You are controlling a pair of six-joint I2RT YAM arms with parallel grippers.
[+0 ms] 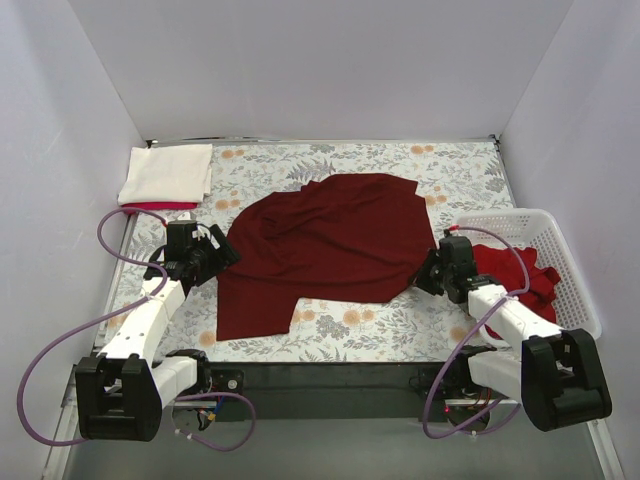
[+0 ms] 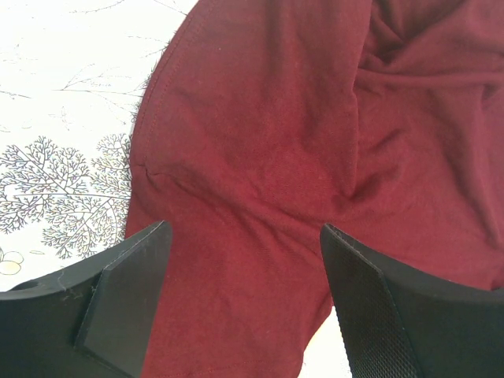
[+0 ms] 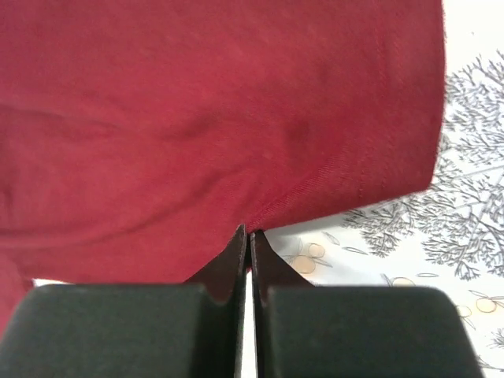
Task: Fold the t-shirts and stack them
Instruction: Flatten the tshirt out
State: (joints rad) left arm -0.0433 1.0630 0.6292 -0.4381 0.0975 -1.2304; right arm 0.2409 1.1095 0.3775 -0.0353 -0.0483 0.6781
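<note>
Dark maroon cotton t-shirt (image 1: pixel 330 250) lies spread but rumpled, not folded, in the middle of the floral-print table (image 1: pixel 460 165). Far-left of it, a folded cream-white cotton t-shirt (image 1: pixel 167 172) sits on a folded brighter red t-shirt (image 1: pixel 160 206), so two look done. Right of the maroon shirt, more red t-shirts (image 1: pixel 520 280) wait in the white plastic lattice basket (image 1: pixel 560 235). Most of the task is left. Right gripper (image 3: pixel 249 234) jaws fully closed, pinching the maroon shirt's right hem edge. Left gripper (image 2: pixel 246 260) jaws wide apart over the shirt's left edge, gripping nothing.
</note>
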